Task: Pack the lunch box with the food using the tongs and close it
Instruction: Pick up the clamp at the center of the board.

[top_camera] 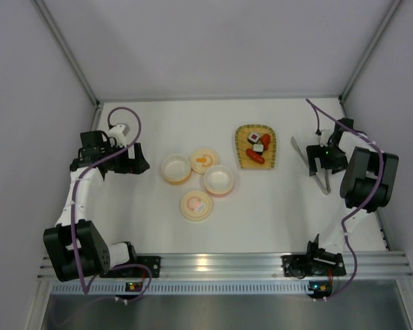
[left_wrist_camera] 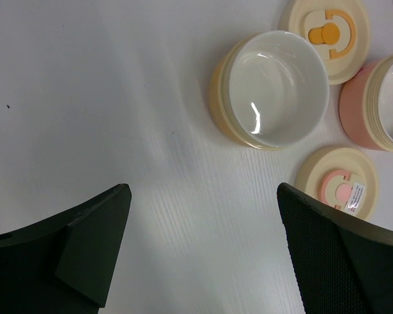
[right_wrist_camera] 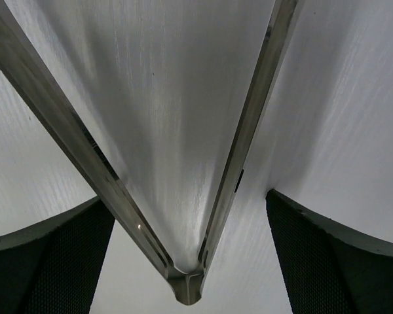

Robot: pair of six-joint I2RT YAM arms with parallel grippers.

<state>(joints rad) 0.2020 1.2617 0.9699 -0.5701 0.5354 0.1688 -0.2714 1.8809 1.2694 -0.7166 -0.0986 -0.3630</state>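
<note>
The silver tongs (right_wrist_camera: 249, 124) lie flat on the white table at the right, in a V with the joined end (right_wrist_camera: 187, 288) nearest the wrist camera. My right gripper (right_wrist_camera: 188, 198) is open, with one finger outside each tong arm and only the left one touching. From above, the tongs (top_camera: 326, 185) are partly hidden under that gripper (top_camera: 319, 169). The food lies on a woven yellow tray (top_camera: 242, 133): a red sausage (top_camera: 255, 157), two sushi rolls (top_camera: 254, 138) and an orange-red piece (top_camera: 266, 140). The lunch box lies apart as a yellow bowl (top_camera: 175, 168) and a pink bowl (top_camera: 219, 180), both empty. My left gripper (top_camera: 141, 166) stands open left of the yellow bowl (left_wrist_camera: 275, 88).
Two cream lids lie beside the bowls, one with an orange handle (top_camera: 204, 160) and one with a pink handle (top_camera: 196, 205). White walls enclose the table on three sides. The arm bases sit on a metal rail (top_camera: 220, 265) at the near edge.
</note>
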